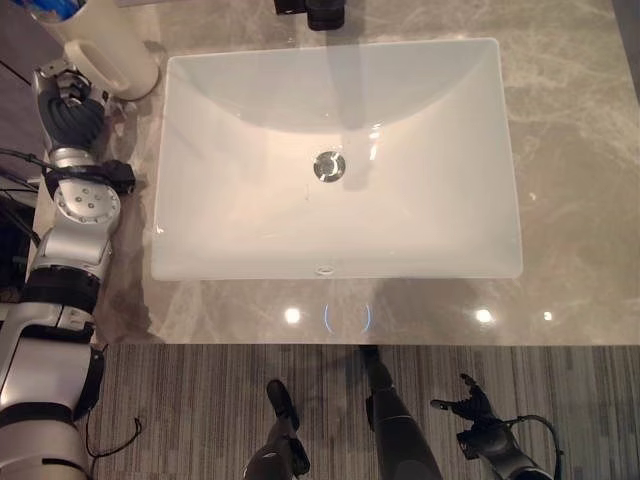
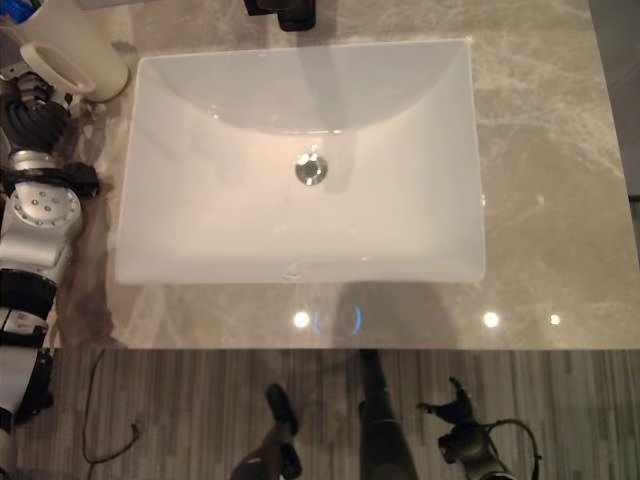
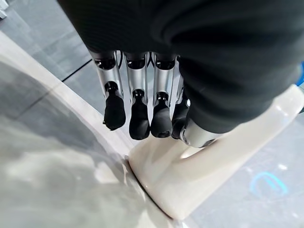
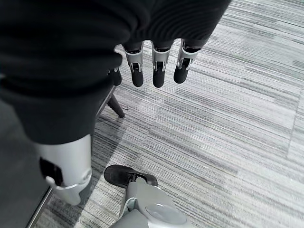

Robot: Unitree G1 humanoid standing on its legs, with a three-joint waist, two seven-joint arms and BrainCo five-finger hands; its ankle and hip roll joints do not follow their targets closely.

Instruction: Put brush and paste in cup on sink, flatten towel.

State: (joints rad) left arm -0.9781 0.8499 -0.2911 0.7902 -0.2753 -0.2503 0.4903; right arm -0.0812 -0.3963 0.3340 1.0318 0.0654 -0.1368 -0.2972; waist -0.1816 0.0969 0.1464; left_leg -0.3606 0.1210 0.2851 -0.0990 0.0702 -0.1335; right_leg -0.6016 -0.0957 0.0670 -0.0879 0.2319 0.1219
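A cream cup (image 1: 110, 50) with a loop handle (image 3: 199, 171) stands on the marble counter (image 1: 570, 150) at the sink's back left corner. Something blue and white (image 1: 50, 8) sticks out of its top; I cannot tell what it is. My left hand (image 1: 68, 100) rests just in front of the cup, against the handle. Its fingers (image 3: 138, 118) are curled shut beside the handle, round nothing. My right hand (image 1: 478, 410) hangs low over the carpet in front of the counter, with straight fingers (image 4: 159, 66) and nothing in it.
A white rectangular sink basin (image 1: 430, 200) with a metal drain (image 1: 329, 166) takes up the middle of the counter. A dark faucet (image 1: 322, 12) stands behind it. Bare marble lies to the right of the basin and along the front edge.
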